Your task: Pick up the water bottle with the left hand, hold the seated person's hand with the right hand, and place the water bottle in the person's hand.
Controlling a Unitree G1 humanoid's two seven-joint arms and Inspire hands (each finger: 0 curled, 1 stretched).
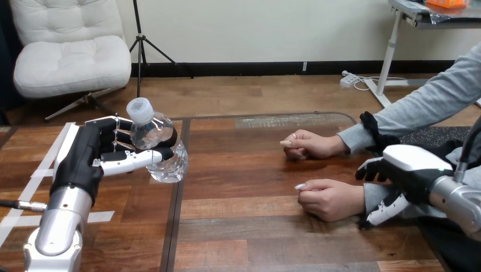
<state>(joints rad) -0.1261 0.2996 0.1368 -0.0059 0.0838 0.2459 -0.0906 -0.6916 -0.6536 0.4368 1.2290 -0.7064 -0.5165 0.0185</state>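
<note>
Now the left hand (pixel 93 156) has its fingers and thumb curled round the bottle (pixel 161 153), at about 9 o'clock on the table (pixel 255 226). The bottle seems lifted off the wood, with its cap leaning a little toward 11 o'clock. The right hand (pixel 407 163) is at 3 o'clock, touching or just over the grey sleeve (pixel 371 195) behind the person's near hand (pixel 329 199), and I cannot tell if it grips the wrist or only rests there. The near hand lies loosely closed, and the far hand (pixel 312 144), at its 12 o'clock, is closed too. I judge the pick-up done and the holding to be the step in hand. To do it well, the right hand should settle round the wrist gently, without squeezing, and help the palm to open upward, because a closed hand cannot receive anything. Only then should the left arm carry the bottle toward 3 o'clock, low and slow, with a firm grip, since thin plastic is slippery and can dent. The far hand lies near the path, so the bottle should pass on its 6 o'clock side.
</note>
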